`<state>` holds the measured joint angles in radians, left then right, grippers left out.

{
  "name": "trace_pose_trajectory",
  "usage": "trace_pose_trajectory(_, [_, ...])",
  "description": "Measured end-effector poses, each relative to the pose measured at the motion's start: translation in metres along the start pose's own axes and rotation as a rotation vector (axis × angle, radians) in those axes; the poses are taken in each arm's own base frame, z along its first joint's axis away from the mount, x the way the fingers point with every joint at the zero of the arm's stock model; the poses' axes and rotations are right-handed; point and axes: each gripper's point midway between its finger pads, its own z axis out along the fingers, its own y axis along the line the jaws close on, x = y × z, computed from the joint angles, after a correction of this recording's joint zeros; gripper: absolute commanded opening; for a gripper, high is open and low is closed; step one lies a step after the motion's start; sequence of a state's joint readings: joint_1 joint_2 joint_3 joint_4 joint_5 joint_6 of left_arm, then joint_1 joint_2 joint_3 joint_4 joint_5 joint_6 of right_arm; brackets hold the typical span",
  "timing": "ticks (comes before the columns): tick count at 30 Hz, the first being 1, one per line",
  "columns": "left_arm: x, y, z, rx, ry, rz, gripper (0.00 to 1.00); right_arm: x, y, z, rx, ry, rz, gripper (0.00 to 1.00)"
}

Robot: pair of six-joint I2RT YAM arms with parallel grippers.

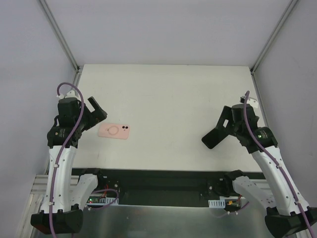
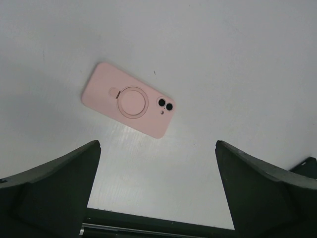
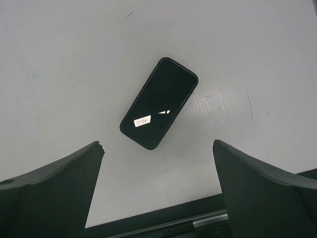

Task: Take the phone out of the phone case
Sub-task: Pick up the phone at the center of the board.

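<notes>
A pink phone case (image 1: 114,131) lies back up on the white table at the left, with a ring holder and two dark camera openings; it also shows in the left wrist view (image 2: 130,106). My left gripper (image 1: 94,118) is open and empty, just left of the case and above the table (image 2: 157,144). A black phone (image 3: 159,103) lies screen up and bare on the table at the right, also seen from the top (image 1: 213,139). My right gripper (image 1: 227,125) is open and empty, just right of the phone and above the table (image 3: 157,144).
The white table (image 1: 168,94) is bounded by grey walls with metal rails at the left and right. Its dark front edge (image 1: 163,173) runs on the near side of both grippers. The phone and case lie far apart.
</notes>
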<state>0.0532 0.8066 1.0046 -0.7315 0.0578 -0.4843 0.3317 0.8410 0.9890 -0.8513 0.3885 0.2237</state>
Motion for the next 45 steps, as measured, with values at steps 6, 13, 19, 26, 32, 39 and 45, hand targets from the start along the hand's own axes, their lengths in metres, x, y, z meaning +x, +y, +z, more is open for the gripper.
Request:
trace_pose_trajectory(6, [0.007,-0.009,0.0,0.056,0.042,0.021,0.99,-0.002,-0.002,-0.007,-0.016,-0.029,0.015,0.96])
trace_pose_trajectory(13, [0.015,-0.022,0.0,0.132,0.099,0.028,0.99,0.005,-0.002,-0.001,-0.002,0.002,0.016,0.96])
trace_pose_trajectory(19, [0.035,-0.047,0.006,0.225,0.193,0.081,0.99,0.029,0.0,0.025,0.073,0.118,0.057,0.96])
trace_pose_trajectory(26, [0.07,-0.063,0.014,0.258,0.315,0.166,0.99,0.063,0.009,0.068,0.198,0.292,0.122,0.96])
trace_pose_trajectory(32, [0.073,-0.06,0.017,0.244,0.32,0.171,0.99,0.087,0.01,0.11,0.274,0.421,0.264,0.96])
trace_pose_trajectory(39, [0.073,-0.058,0.017,0.24,0.317,0.173,0.99,0.112,0.018,0.147,0.329,0.536,0.303,0.96])
trace_pose_trajectory(45, [0.073,-0.056,0.018,0.228,0.306,0.176,0.99,0.113,0.024,0.157,0.33,0.554,0.329,0.99])
